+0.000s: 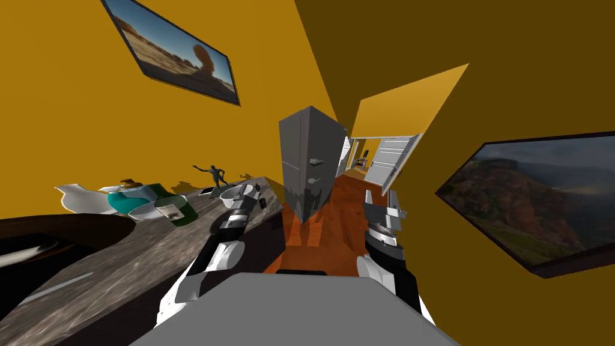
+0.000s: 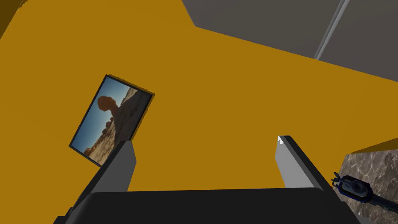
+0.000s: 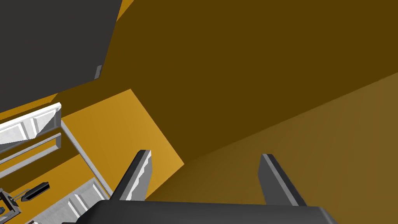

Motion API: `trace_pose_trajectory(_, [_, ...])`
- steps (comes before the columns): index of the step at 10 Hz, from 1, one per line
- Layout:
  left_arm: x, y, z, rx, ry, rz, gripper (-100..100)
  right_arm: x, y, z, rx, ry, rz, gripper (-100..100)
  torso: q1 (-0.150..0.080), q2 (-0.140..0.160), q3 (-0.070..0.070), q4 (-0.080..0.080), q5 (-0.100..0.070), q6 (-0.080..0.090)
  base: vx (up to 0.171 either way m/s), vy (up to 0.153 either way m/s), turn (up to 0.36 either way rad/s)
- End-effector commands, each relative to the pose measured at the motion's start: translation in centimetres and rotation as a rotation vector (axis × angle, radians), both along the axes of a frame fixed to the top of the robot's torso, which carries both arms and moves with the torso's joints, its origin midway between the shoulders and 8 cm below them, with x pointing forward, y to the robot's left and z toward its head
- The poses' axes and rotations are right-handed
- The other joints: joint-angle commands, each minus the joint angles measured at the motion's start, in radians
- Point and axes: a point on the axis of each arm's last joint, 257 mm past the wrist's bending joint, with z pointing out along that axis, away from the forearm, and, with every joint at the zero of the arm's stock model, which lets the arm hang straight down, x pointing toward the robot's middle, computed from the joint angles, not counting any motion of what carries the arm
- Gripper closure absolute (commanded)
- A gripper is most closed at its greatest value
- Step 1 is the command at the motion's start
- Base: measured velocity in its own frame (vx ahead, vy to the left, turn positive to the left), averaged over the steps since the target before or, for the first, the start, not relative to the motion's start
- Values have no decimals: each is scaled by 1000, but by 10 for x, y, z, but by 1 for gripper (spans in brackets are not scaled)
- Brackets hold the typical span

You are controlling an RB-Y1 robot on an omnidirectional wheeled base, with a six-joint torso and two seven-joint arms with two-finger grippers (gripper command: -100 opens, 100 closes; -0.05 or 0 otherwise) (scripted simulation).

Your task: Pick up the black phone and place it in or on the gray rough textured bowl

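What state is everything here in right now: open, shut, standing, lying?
Left end effector: open, holding nothing.
Right end effector: open, holding nothing.
Phone: lying flat on the counter, beside the bowl.
Bowl: upright on the counter, phone not in it.
Fridge: both doors shut.
White door: standing open.
Figurine: upright.

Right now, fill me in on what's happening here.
Nothing is held yet. The robot stands at a grey mottled counter. Its left end effector is open, reaching over the counter by a pale bowl. A small dark flat thing, probably the phone, lies on the counter beside that bowl, untouched. The right end effector is open too, held over the orange floor.
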Motion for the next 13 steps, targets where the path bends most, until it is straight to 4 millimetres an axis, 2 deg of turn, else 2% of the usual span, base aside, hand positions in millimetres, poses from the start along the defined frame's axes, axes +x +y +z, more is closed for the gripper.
trace_pose_trajectory(1, [4, 11, -14, -81, 12, -13, -100, 0, 0, 0, 0, 0, 0, 0, 0, 0, 0, 0, 0, 0, 127, -164, 160])
trace_pose_trajectory(2, [4, 11, -14, -90, 11, -14, -100, 0, 0, 0, 0, 0, 0, 0, 2, -1, 0, 0, 0, 0, 79, -113, 68])
trace_pose_trajectory(6, [13, 27, -55, -318, 39, -41, -100, 0, 0, 0, 0, 0, 0, 0, 5, 0, 0, 0, 1, 0, 97, -112, 179])
trace_pose_trajectory(7, [13, 28, -55, -329, 38, -41, -100, 0, 0, 0, 0, 0, 0, 0, 5, -2, -1, 0, 1, 0, 95, -76, 46])
trace_pose_trajectory(13, [14, 40, -128, -695, 67, -54, -100, 0, 0, 0, 0, 0, 0, 0, 12, 0, 0, 0, 2, 0, 100, -35, 135])
